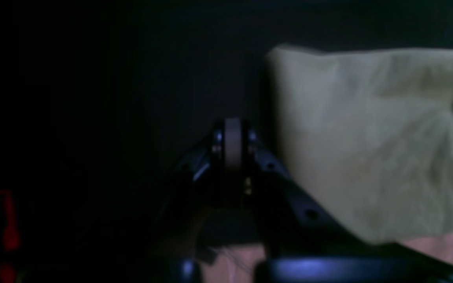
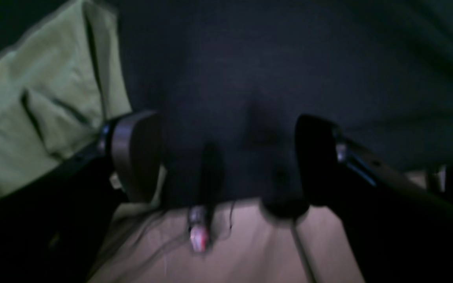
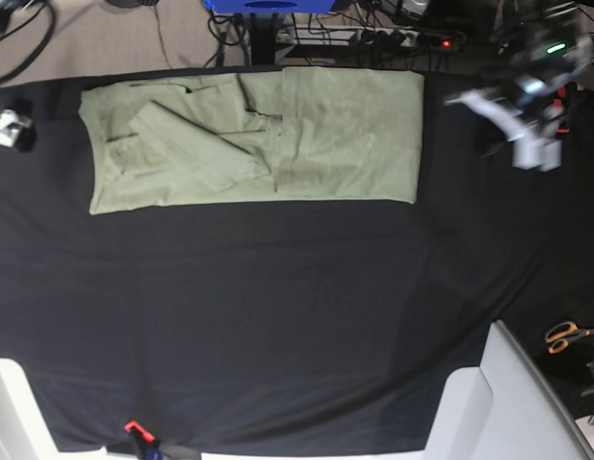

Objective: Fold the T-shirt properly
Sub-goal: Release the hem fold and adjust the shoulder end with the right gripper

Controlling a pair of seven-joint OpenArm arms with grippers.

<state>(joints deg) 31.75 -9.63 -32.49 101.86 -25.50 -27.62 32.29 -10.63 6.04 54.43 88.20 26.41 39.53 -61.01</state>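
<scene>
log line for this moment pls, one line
T-shirt: long folded strip on black cloth | left gripper: shut, empty | right gripper: open, empty

Pale sage-green T-shirt (image 3: 278,144), folded into a flat rectangle on black cloth (image 3: 278,316).

Dim, blurry left wrist view: left gripper (image 1: 233,143) with its jaws pressed together and nothing between them, over the black cloth (image 1: 132,78), the pale green T-shirt (image 1: 376,141) lying just to its right, folded edge toward the jaws, not touching.
</scene>
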